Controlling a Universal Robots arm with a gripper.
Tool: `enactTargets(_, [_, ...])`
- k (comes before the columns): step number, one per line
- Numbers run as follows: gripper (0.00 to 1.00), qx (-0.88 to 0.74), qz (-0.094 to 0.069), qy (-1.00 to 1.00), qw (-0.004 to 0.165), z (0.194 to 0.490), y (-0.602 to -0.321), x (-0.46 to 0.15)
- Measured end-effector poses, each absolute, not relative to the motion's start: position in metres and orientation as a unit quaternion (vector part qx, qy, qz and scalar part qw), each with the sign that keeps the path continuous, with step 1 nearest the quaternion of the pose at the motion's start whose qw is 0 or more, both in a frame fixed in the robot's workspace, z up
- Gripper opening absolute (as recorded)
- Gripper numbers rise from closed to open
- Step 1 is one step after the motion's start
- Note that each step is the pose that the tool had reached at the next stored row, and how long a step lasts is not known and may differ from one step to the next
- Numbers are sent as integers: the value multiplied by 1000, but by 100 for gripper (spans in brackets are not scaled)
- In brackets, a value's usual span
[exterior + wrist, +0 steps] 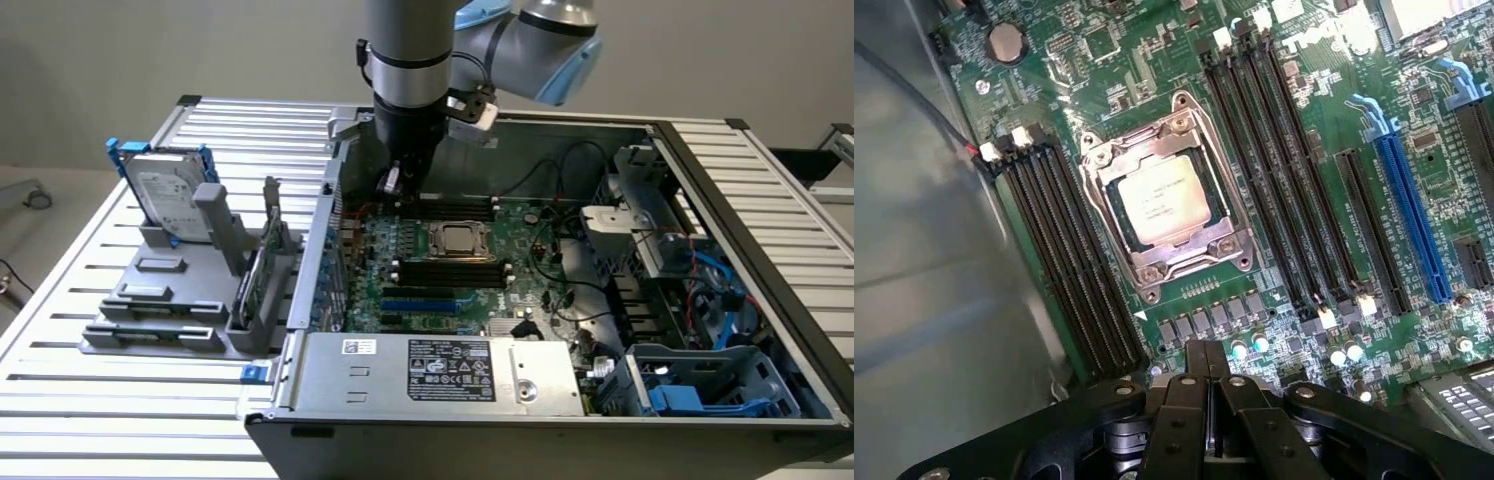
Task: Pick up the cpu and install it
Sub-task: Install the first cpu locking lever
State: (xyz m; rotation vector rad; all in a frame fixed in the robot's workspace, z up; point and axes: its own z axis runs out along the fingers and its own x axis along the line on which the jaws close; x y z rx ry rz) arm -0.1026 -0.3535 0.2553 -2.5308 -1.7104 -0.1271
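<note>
While the gripper [1206, 362] hangs over the motherboard [1294, 180] with its fingers pressed together and nothing between them, the cpu [1164, 200] sits just beyond its tips, already seated in the socket [1166, 198], with memory slots [1069, 260] on either side.

**Count of items by kind**

One cpu [1163, 200], seated in one metal-framed socket [1097, 157]. One green motherboard [527, 290] in one open computer case [747, 190]. One hard drive [166, 190], upright on one grey fixture [160, 300]. One blue expansion slot [1409, 225]. One coin battery [1005, 42]. One arm [407, 60]; one gripper [1204, 352].
</note>
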Motion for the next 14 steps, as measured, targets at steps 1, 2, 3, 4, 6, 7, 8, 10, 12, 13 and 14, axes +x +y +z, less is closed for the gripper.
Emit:
enactTargets(1, [11,-825,-41,-562,42,255,-352,-103])
enactTargets(2, [11,-823,-41,-565,42,255,-351,-103])
enactTargets(3, [11,-821,-42,-568,42,255,-350,-103])
enactTargets(4, [11,-818,-42,-572,41,255,-349,-103])
enactTargets(6, [11,-813,-44,-579,40,255,-348,-103])
enactTargets(7, [11,-810,-46,-583,39,255,-348,-103])
enactTargets(8, [11,-807,-46,-588,39,255,-348,-103])
enactTargets(10, [11,-800,-47,-597,38,255,-347,-103])
enactTargets(12, [11,-793,-46,-607,36,255,-347,-103])
enactTargets(13, [11,-789,-45,-612,34,255,-347,-103])
enactTargets(14, [11,-786,-42,-616,32,255,-346,-103])
